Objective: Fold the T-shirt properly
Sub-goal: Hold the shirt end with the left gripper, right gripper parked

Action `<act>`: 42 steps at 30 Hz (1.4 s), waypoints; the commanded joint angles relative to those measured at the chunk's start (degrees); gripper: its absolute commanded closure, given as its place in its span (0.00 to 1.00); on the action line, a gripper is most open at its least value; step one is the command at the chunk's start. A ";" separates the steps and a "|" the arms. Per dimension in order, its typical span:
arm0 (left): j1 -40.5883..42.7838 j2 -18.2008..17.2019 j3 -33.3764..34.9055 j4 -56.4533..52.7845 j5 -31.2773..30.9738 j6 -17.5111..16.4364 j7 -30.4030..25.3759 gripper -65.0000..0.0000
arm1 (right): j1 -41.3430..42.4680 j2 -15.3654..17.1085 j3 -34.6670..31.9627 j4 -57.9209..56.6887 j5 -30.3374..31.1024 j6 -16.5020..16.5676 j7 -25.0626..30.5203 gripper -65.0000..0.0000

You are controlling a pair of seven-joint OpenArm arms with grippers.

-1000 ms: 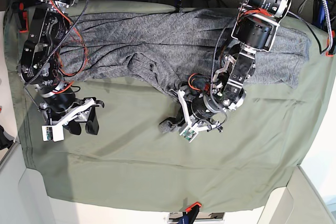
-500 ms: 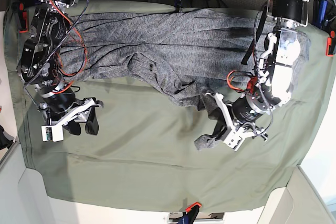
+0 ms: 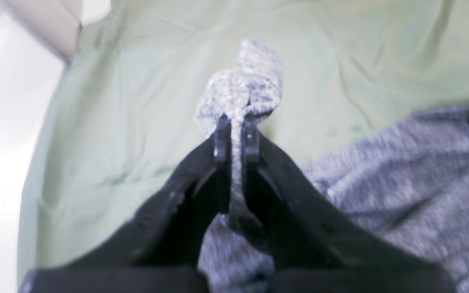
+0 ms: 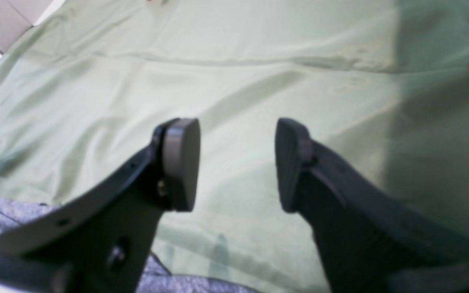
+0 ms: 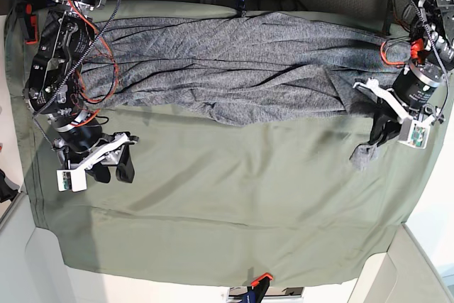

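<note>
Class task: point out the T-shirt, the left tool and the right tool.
T-shirt point(image 5: 234, 62), base view, middle of spread body.
Left tool point(image 3: 234, 136), left wrist view, tips pinching fabric.
Right tool point(image 4: 237, 162), right wrist view, gap between pads.

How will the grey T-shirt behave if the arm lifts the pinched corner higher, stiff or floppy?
Probably floppy: the T-shirt lies in long wrinkles, and the corner pinched in the left gripper droops past the jaws. It looks thin and light, so it should trail and drag across the green cloth rather than lift whole.
</note>
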 commanded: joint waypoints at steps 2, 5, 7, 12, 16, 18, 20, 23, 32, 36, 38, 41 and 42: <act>1.38 0.57 -2.58 1.01 -1.95 -1.42 -0.94 1.00 | 1.22 0.17 0.09 1.05 0.79 1.22 1.88 0.65; 3.58 2.56 -5.03 1.01 -4.68 -2.89 -0.50 1.00 | 1.25 0.17 0.09 1.05 0.83 1.62 2.01 0.97; 4.76 3.63 -5.49 0.90 -5.07 -3.87 -0.52 1.00 | 1.22 0.17 0.09 1.05 0.81 1.62 1.95 1.00; 5.68 5.46 -5.49 -3.26 -3.15 -3.82 -0.98 1.00 | 1.22 0.17 0.09 1.05 0.76 2.14 1.79 1.00; 5.66 5.31 -5.51 -11.76 -1.44 -3.82 -4.74 0.75 | 1.22 0.17 0.09 1.05 0.81 3.74 1.01 1.00; 5.38 5.22 -5.51 -15.63 -1.40 -3.80 -6.56 0.62 | 1.22 0.17 0.09 1.05 0.81 3.72 1.01 1.00; 5.14 4.98 -5.51 -18.38 -1.44 -3.10 -7.67 0.53 | 1.22 0.17 0.09 1.05 0.85 3.72 1.01 1.00; 4.74 4.35 -5.53 -19.80 -2.08 -0.96 -6.73 0.44 | 1.20 0.17 0.09 1.05 0.85 3.72 1.01 1.00; 3.02 2.25 -18.23 -19.69 -14.82 -4.85 -2.86 0.44 | 1.20 0.66 0.09 0.98 0.85 3.72 0.85 1.00; 2.56 -1.40 -21.20 -21.51 -17.29 -5.81 -1.25 0.43 | 1.22 1.25 0.04 0.96 1.05 3.74 0.85 1.00; 2.51 -3.78 -21.18 -24.24 -17.92 -5.81 -1.27 0.34 | 1.20 1.25 -0.20 0.96 1.53 3.74 0.85 1.00; 2.51 -6.78 -21.18 -30.21 -20.63 -7.08 -1.25 0.32 | 1.07 1.25 -0.17 0.96 1.88 3.74 0.70 1.00; 2.49 -7.54 -21.14 -32.46 -21.57 -8.04 -1.05 0.32 | 1.07 1.25 -0.17 0.96 1.88 3.74 0.59 1.00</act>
